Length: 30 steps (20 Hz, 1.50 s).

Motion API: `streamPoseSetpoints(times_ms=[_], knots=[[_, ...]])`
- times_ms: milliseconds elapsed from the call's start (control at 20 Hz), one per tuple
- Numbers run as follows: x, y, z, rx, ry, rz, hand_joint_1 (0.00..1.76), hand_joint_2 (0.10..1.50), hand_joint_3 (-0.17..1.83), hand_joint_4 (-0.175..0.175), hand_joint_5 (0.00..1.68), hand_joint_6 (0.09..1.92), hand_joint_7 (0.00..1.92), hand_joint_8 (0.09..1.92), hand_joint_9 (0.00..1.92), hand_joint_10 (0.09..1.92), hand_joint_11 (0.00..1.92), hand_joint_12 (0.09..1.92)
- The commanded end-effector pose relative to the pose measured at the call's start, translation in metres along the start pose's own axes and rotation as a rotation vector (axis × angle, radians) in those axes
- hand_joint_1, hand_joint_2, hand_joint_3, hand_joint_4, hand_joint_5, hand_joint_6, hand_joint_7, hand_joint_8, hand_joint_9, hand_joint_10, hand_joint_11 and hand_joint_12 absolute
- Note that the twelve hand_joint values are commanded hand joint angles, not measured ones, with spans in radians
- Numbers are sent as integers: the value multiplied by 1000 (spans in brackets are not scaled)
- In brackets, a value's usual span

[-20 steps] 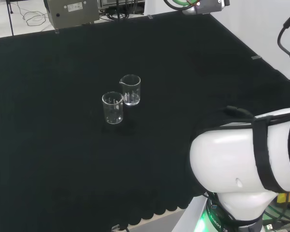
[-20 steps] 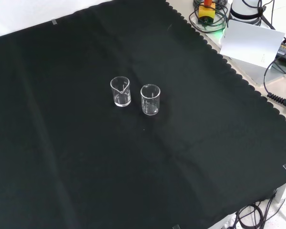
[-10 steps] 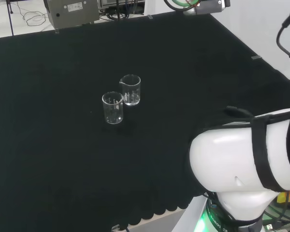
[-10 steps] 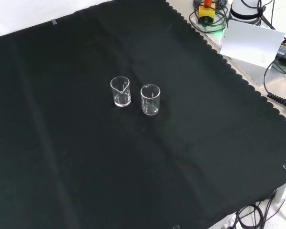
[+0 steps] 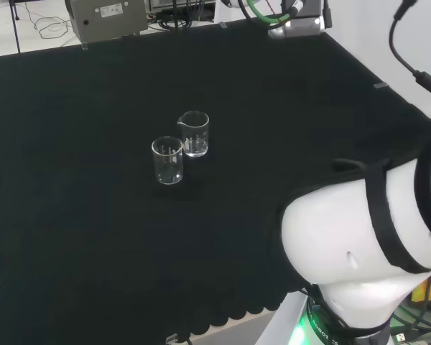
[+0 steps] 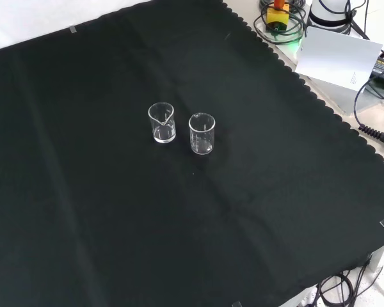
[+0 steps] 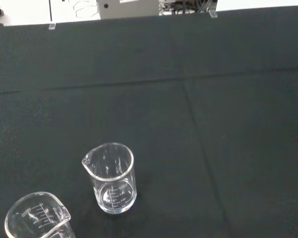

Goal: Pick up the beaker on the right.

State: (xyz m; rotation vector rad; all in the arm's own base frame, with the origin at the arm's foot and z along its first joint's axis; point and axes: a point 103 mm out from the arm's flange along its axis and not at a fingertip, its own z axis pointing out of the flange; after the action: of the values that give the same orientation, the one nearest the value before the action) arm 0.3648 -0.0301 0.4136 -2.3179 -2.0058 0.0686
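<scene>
1. Arm link [image 5: 366, 244] at head view's right has shifted slightly since a moment ago; both beakers unmoved. Approach seems only starting.
2. Count: two clear beakers, upright, near each other mid-table [image 6: 83, 211].
3. Target: right beaker [image 5: 194, 134] in head view, the farther one.
4. Other beaker [image 5: 167, 160] just left.
5. Hand's fingers: cannot tell.

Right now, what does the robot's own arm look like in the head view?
A big, rounded, glossy white arm link with black straps wrapped across it. At its base sits a ring glowing green, and a black cable loops above.
</scene>
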Motion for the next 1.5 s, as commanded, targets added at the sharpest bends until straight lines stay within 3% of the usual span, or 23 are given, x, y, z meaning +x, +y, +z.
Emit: streamPoseSetpoints(times_ms=[50,300,550,850,1000,1250,1500], knots=[[-32,83,77,26,125,-79,270,1202,231,-53,314,87,20,503,127,719,0,1281],[-24,116,120,59,200,-180,464,1109,200,-53,317,87,34,544,163,723,0,1314],[-8,145,154,127,287,-236,586,980,187,-50,326,87,43,587,226,720,0,1338],[-6,164,186,162,342,-276,656,906,186,-46,325,87,50,603,243,722,0,1355],[13,166,205,174,339,-285,674,884,187,-45,322,87,51,605,244,722,0,1356],[-12,175,233,217,423,-298,696,851,185,-43,316,87,50,607,244,722,0,1357],[-14,180,248,215,467,-316,692,788,184,-45,325,87,102,634,282,724,0,1372]])
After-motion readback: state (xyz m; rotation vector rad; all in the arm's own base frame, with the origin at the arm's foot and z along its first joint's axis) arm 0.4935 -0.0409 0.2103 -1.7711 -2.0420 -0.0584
